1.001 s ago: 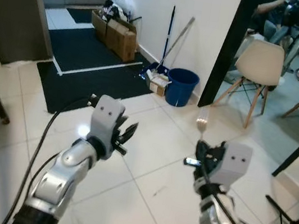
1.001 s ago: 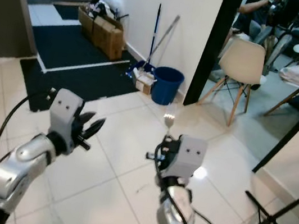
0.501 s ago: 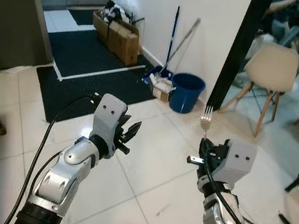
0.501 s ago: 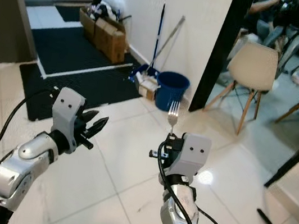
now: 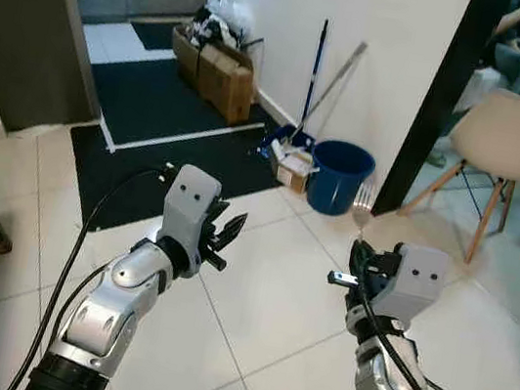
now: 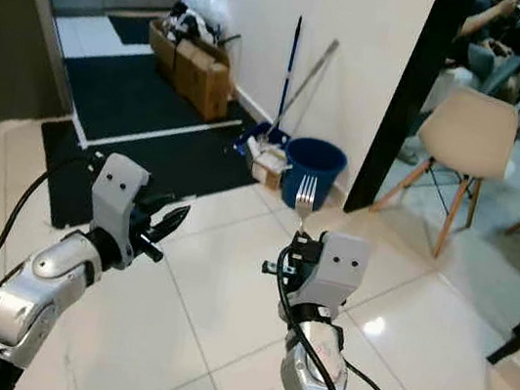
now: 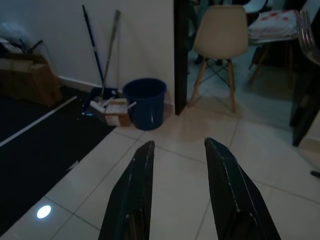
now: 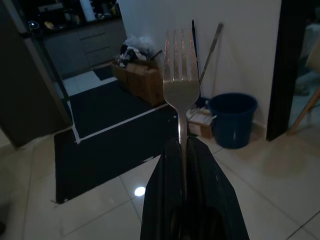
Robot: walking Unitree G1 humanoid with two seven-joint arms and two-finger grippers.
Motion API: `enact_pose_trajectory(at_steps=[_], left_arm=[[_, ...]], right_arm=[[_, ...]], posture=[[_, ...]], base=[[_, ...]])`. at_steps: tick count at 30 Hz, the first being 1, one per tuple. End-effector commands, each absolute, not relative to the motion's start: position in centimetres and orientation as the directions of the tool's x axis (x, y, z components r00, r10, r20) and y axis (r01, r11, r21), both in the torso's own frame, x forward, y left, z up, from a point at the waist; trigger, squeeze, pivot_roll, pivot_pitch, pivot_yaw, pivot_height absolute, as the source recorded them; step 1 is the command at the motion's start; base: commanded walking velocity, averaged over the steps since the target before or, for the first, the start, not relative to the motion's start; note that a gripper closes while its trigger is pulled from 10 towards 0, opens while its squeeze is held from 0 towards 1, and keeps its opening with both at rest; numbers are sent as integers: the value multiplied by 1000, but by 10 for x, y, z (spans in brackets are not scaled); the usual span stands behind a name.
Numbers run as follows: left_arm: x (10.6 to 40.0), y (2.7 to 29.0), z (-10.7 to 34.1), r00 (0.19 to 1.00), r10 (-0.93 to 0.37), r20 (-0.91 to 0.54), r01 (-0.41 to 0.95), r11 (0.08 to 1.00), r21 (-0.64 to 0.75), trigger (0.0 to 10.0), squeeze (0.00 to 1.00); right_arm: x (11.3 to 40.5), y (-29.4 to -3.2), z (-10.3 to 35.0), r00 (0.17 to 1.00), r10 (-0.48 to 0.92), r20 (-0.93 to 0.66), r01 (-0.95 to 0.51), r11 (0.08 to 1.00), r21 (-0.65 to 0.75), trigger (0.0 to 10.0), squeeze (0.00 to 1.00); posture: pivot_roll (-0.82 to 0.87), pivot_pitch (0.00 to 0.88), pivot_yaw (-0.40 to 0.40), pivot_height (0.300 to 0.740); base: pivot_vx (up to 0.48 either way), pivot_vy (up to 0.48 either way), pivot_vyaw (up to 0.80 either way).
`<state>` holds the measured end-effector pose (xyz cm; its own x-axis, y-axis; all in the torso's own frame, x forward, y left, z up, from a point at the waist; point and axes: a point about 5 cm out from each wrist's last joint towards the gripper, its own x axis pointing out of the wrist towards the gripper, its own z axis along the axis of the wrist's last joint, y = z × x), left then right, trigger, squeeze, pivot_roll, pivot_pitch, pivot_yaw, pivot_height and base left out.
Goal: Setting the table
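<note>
Silver tines forward, the fork lies about level in the right gripper, its handle pinched tight between the two black jaws, which are closed on it with no gap showing. It is held out at chest height over the pale tiled floor, well clear of everything, prongs pointing forward. Over on the other side the left gripper is raised to about the same height, jaws parted a fair way and holding nothing, the two black fingers spread with bare tile between them. Ahead, against the white wall, a blue bucket sits beside a small box, with a blue-handled mop and a second pole leaning just behind it. Further along that wall there are cardboard boxes on a black mat. To the right, past a dark door frame, a cream chair on wooden legs stands on the tiles.
</note>
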<state>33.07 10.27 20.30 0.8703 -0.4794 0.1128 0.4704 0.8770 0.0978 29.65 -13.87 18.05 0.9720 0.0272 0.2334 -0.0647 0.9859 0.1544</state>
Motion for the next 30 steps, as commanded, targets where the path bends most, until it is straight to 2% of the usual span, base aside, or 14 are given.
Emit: enact_pose_trajectory(at_steps=[1, 30], left_arm=[[331, 106, 200, 875, -474, 98, 466, 880, 92, 10000, 0], [331, 105, 201, 874, -476, 100, 468, 879, 93, 10000, 0]], right_arm=[[296, -134, 179, 972, 39, 231, -78, 984, 160, 10000, 0], [296, -134, 178, 974, 41, 223, -77, 985, 156, 10000, 0]], posture=[[29, 62, 120, 740], [31, 67, 121, 740]], base=[[480, 0, 0], [480, 0, 0]])
